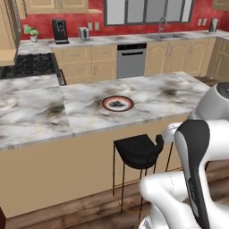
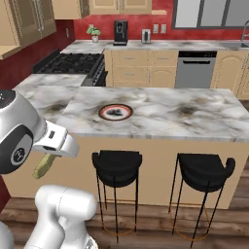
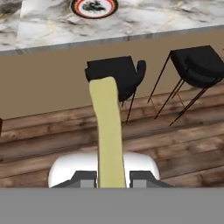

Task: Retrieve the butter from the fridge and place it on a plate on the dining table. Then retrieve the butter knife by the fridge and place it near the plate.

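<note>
The dining table (image 2: 194,121), a big island worktop of white-grey veined marble on a plain tan base, stands in front of the robot in the middle of the kitchen. Behind it a run of panelled cabinets (image 1: 89,62) carries a marble counter along the red wall, with a steel-fronted dishwasher (image 1: 131,60) set in it and a black stove (image 2: 73,63) on the left side. Two black stools (image 2: 116,168) stand on the wooden floor, tucked against the near side of the island.

The plate (image 1: 117,103), round with a dark rim, a red-orange inner ring and a pale centre with a dark design, lies flat on the marble, well in from the near edge and roughly above the left stool.

On the back counter stand a black coffee machine (image 1: 59,31), a small toaster (image 1: 83,33) and a little potted plant (image 2: 95,33). I can read no lettering or brand on any of them; they are too small and blurred.

The hand (image 3: 109,179) hangs low, below the edge of the worktop and on the near side of the stools. Its tips are closed on the butter (image 3: 107,131), a slim olive-yellow stick that juts out from between them. In the right base view the butter (image 2: 44,165) slants down and away under the white wrist, clear of the worktop and well apart from the plate.
</note>
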You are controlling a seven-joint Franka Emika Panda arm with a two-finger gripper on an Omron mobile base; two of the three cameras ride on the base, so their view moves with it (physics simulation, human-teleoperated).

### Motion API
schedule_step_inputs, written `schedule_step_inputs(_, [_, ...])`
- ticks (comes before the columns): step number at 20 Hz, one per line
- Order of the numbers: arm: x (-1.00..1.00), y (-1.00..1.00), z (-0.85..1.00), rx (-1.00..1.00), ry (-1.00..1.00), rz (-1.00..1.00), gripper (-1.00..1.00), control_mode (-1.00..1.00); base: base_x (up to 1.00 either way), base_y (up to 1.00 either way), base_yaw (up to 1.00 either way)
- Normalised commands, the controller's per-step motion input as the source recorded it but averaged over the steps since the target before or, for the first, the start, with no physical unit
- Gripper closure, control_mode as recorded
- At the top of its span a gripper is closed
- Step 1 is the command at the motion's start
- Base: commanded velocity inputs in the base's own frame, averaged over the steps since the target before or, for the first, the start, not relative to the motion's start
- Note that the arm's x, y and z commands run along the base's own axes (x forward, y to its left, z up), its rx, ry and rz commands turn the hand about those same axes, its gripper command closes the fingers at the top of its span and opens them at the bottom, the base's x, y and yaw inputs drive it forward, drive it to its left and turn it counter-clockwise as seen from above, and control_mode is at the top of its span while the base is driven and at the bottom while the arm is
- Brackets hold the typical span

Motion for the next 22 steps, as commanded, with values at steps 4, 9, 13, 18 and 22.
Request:
schedule_step_inputs(4, [0.00, 0.00, 0.00, 0.00, 0.00, 0.00, 1.00, 1.00, 0.58, -0.11, 0.00])
schedule_step_inputs(9, [0.00, 0.00, 0.00, 0.00, 0.00, 0.00, 1.00, 1.00, 0.67, 0.00, 0.00])
schedule_step_inputs(13, [0.00, 0.00, 0.00, 0.00, 0.00, 0.00, 1.00, 1.00, 0.86, 0.04, -0.03])
schedule_step_inputs(18, [0.00, 0.00, 0.00, 0.00, 0.00, 0.00, 1.00, 1.00, 0.77, 0.06, -0.05])
schedule_step_inputs(22, [0.00, 0.00, 0.00, 0.00, 0.00, 0.00, 1.00, 1.00, 0.68, 0.05, -0.03])
